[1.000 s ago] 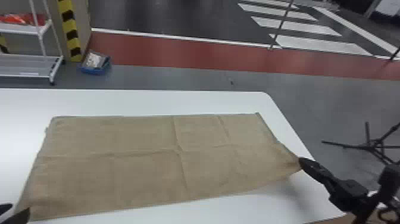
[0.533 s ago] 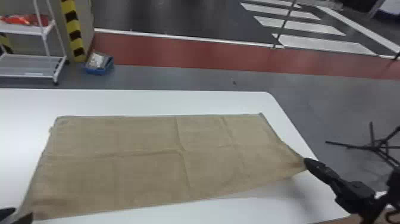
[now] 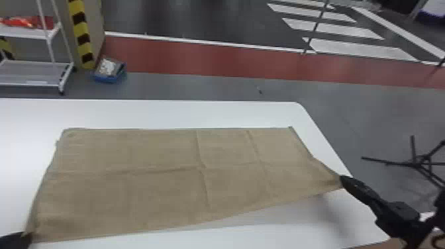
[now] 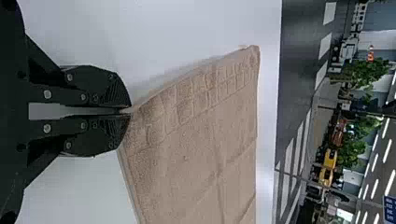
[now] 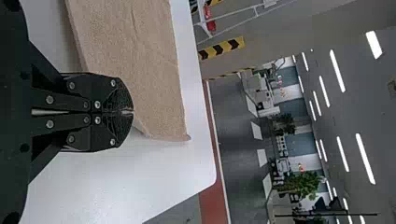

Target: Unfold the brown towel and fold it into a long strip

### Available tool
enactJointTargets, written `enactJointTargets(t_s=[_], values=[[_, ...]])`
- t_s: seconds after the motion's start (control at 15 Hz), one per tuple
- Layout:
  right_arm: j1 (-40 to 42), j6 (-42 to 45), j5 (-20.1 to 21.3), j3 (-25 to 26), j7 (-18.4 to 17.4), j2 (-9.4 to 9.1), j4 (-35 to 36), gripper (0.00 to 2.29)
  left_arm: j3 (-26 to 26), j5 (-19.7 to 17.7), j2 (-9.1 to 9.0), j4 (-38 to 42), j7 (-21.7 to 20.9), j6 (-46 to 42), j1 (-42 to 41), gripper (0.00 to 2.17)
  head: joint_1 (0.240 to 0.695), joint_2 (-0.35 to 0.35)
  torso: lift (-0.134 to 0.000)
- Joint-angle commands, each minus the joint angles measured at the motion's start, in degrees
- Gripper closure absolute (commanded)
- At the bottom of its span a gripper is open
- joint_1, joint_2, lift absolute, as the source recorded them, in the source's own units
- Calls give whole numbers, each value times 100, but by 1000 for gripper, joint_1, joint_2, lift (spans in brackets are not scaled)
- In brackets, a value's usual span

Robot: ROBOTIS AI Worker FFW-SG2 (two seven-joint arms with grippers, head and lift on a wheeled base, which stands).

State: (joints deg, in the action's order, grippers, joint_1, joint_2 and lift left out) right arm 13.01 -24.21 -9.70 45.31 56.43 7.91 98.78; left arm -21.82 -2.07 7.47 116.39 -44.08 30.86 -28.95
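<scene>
The brown towel (image 3: 132,188) lies spread on the counter (image 3: 165,112), near right corner lifted; the left wrist view adds its patterned border (image 4: 201,95). The left gripper's (image 3: 28,236) jaws are closed on the near left corner, the right gripper's (image 3: 342,181) on the raised one. The right wrist view adds ceiling lights (image 5: 337,70).

A white table (image 3: 165,114) fills much of the head view's lower part, a creased brown towel (image 3: 149,192) spread across its middle.
</scene>
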Motion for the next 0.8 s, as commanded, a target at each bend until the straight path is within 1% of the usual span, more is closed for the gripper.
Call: enactJointTargets(t_s=[0.0,0.13,0.2,0.27,0.4,0.53,0.6,0.73], values=[[9,-53,-15,101,8,0,89,1683,-68,-197,0,288,40,39,-50,1791,695,-253,-123],[26,-71,-6,197,8,0,247,1683,-138,-373,0,692,286,250,-111,1791,695,-263,-123],[17,-141,3,268,17,26,300,1683,-208,-566,9,912,497,636,-94,1791,695,-264,-123],[-35,-300,21,276,52,97,335,1683,-261,-707,0,1123,681,953,-41,1791,695,-264,-123],[-255,-598,179,232,78,167,458,1683,-261,-883,-35,1536,1094,1533,108,1787,695,-259,-123],[-703,-1196,425,92,78,202,484,1683,-85,-1164,-88,1835,1613,1937,337,1787,695,-253,-123],[-1002,-1548,539,22,78,220,467,1683,91,-1199,-123,1896,1868,2078,557,1787,695,-250,-123],[-1591,-2075,882,-84,43,220,353,1683,477,-1085,-193,1852,2334,2148,1014,1787,695,-246,-123]])
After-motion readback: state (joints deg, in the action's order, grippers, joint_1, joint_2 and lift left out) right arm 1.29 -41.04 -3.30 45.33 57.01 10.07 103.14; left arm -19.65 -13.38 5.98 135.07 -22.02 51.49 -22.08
